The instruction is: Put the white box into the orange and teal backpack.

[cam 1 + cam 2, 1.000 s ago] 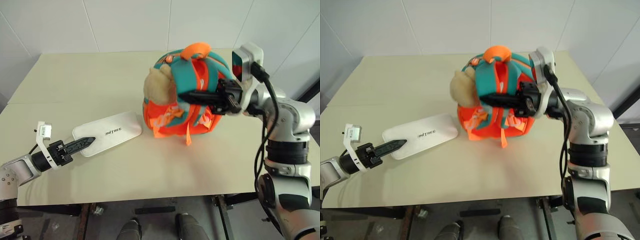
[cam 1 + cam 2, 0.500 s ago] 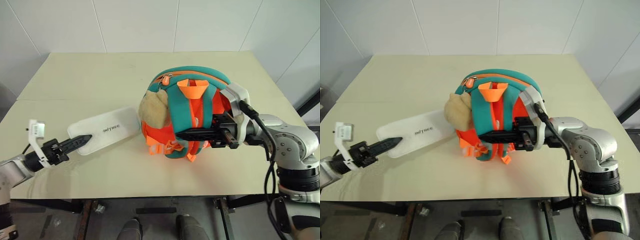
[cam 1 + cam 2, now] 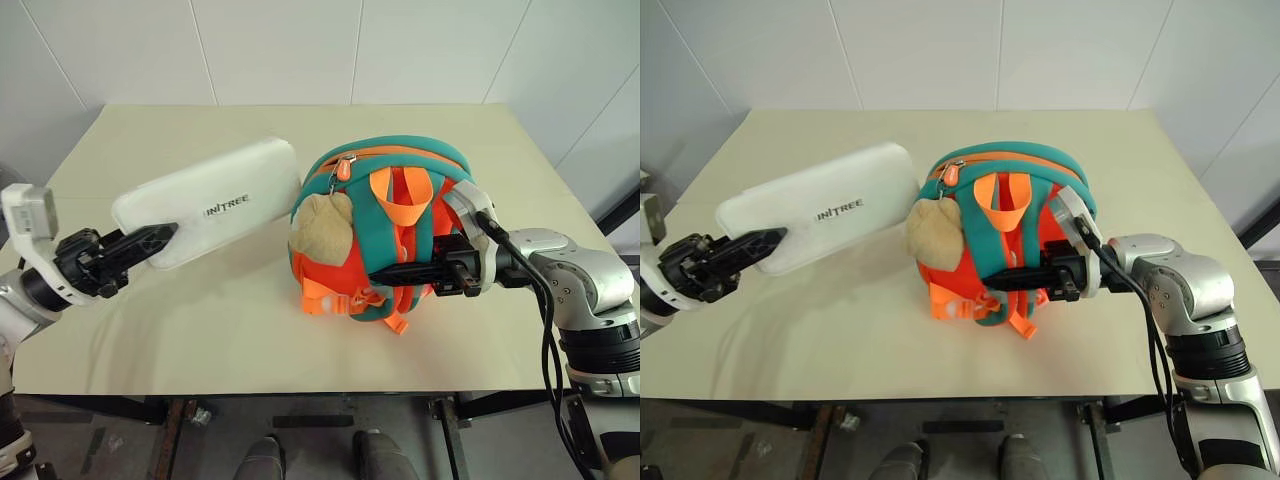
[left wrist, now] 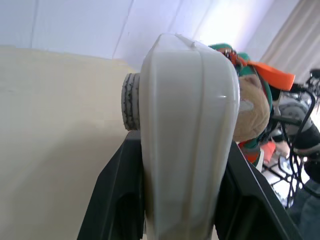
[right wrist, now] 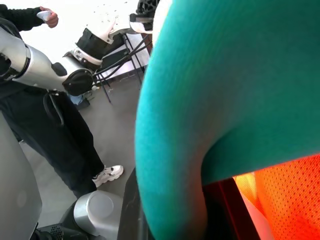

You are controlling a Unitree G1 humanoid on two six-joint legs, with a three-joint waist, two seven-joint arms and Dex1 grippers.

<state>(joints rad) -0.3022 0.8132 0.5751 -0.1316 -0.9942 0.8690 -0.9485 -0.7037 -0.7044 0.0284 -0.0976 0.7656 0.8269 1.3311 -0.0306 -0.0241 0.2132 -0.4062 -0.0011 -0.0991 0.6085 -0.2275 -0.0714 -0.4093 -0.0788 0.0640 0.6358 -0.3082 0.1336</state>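
Note:
The white box point(image 3: 212, 200) hangs above the table, tilted, with dark lettering on top. My left gripper point(image 3: 160, 238) is shut on its near end, and in the left wrist view the white box point(image 4: 185, 125) sits clamped between the black fingers point(image 4: 112, 200). The box's far end reaches the upper left side of the orange and teal backpack point(image 3: 440, 170). The backpack stands on the table, straps toward me, with a beige plush toy point(image 3: 320, 228) on its left. My right gripper point(image 3: 380, 271) is shut on a teal strap point(image 5: 200, 100) low on the backpack's front.
The beige table point(image 3: 200, 330) has free room in front and to the left of the backpack. Its far edge meets a white wall point(image 3: 300, 50). In the right wrist view a person in dark clothes point(image 5: 55, 135) stands on the floor beyond the table.
My left gripper has lifted the white box off the table and raised it toward the backpack. The right gripper has come down with the strap, and the backpack now rests lower on the table.

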